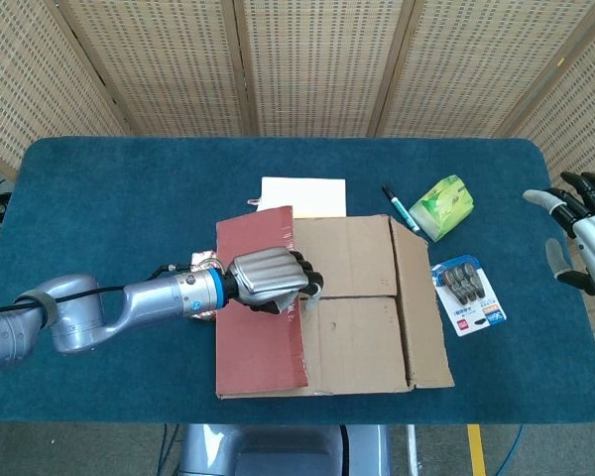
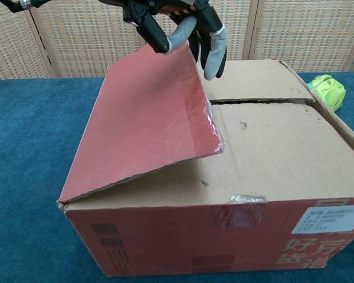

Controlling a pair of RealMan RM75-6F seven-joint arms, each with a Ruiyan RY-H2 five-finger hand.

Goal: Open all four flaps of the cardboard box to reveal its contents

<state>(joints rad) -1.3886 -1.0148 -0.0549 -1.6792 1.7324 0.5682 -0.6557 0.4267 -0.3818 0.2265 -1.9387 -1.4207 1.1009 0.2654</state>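
Box [image 1: 362, 307] flaps are what your left hand [image 1: 268, 281] works on: its fingers [image 2: 214, 50] curl over the free edge of the red flap [image 2: 150, 118], thumb on one side and the others on the other, so the flap is pinched. That flap is tilted up off the top of the box, hinged along the left side, with a gap showing beneath it in the chest view. The plain brown flaps [image 1: 352, 260] lie flat, a seam running between the two in the middle, and a narrow flap [image 1: 424, 307] angles out on the right side. The box sits in the middle of the blue table [image 1: 109, 198].

Your right hand [image 1: 583, 236] hangs at the right table edge, well apart from the box, fingers spread and holding nothing.

Beyond the box lies a cream pad [image 1: 303, 194], touching the far side. To the right are a marker [image 1: 395, 207], a green pack [image 1: 440, 206] and a blister card [image 1: 468, 295]. A small packet [image 1: 204, 266] peeks out beside the left arm.
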